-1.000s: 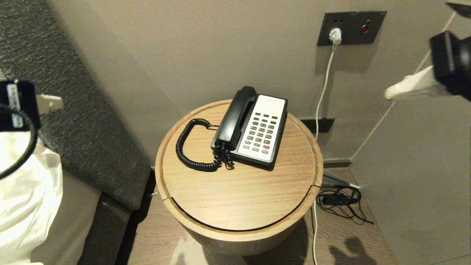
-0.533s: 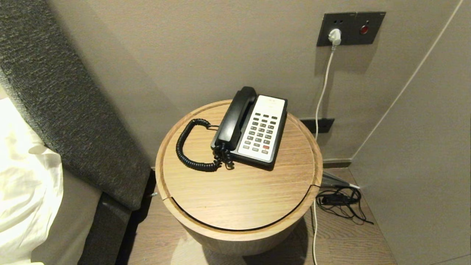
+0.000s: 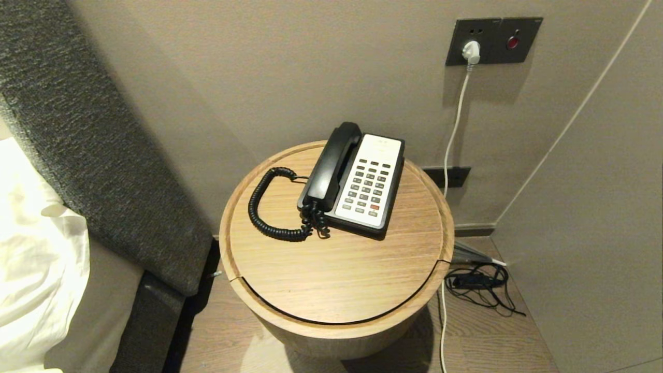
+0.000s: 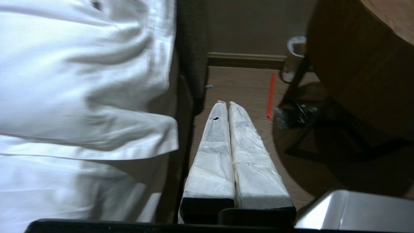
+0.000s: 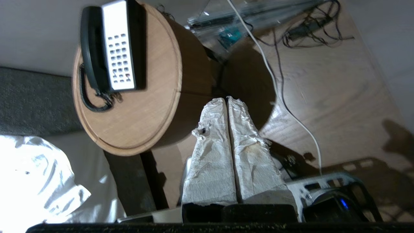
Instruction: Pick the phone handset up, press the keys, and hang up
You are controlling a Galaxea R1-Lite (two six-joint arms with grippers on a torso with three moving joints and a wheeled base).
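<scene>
A black handset (image 3: 332,163) rests in its cradle on the left side of a white-faced phone (image 3: 369,180) with grey keys, on a round wooden table (image 3: 336,274). A coiled black cord (image 3: 269,210) loops to its left. Neither gripper shows in the head view. My left gripper (image 4: 226,103) is shut and empty, low beside the bed, pointing at the floor. My right gripper (image 5: 226,98) is shut and empty, hanging off the table's edge above the floor; the phone (image 5: 118,45) and handset (image 5: 90,48) show in its view.
A bed with white sheets (image 3: 36,269) and a dark upholstered headboard (image 3: 103,155) stands left of the table. A wall socket panel (image 3: 492,39) holds a white plug whose cable (image 3: 453,134) drops to the floor near tangled black cables (image 3: 481,282), right of the table.
One second ago both arms showed at the left and right edges of the head view; both have withdrawn out of it. The phone has not moved.
</scene>
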